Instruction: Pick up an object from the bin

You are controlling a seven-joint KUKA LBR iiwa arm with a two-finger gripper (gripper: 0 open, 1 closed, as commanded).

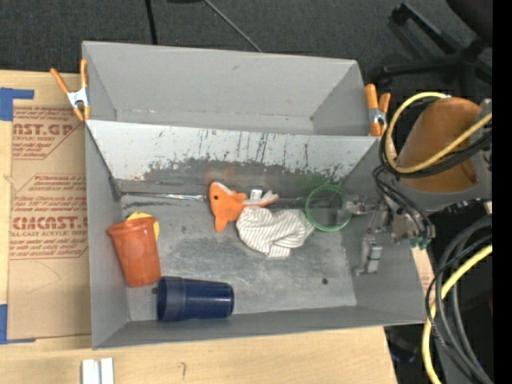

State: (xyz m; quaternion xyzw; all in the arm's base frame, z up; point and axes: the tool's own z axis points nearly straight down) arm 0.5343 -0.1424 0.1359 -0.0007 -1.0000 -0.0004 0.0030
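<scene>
Bin (232,86): grey sheet metal, matt walls. Floor and lower back wall rubbed rough, the coat scratched through in dark streaks and patches.
Orange cup (136,253): plastic, matt, slightly see-through look.
Dark blue cup (194,299): plastic, smooth, faint sheen along its side.
Rag (274,230): white cloth with thin grey stripes, soft, crumpled, no shine.
Orange piece (225,205) beside the rag: soft plush fabric.
Green ring (326,209): thin plastic, looks clear-tinted.
Gripper (370,253): bare grey metal, dull.
Wrist cover (436,142): orange, smooth, some gloss.
Cables (408,106): yellow and black jackets, smooth, rubbery-looking.
</scene>
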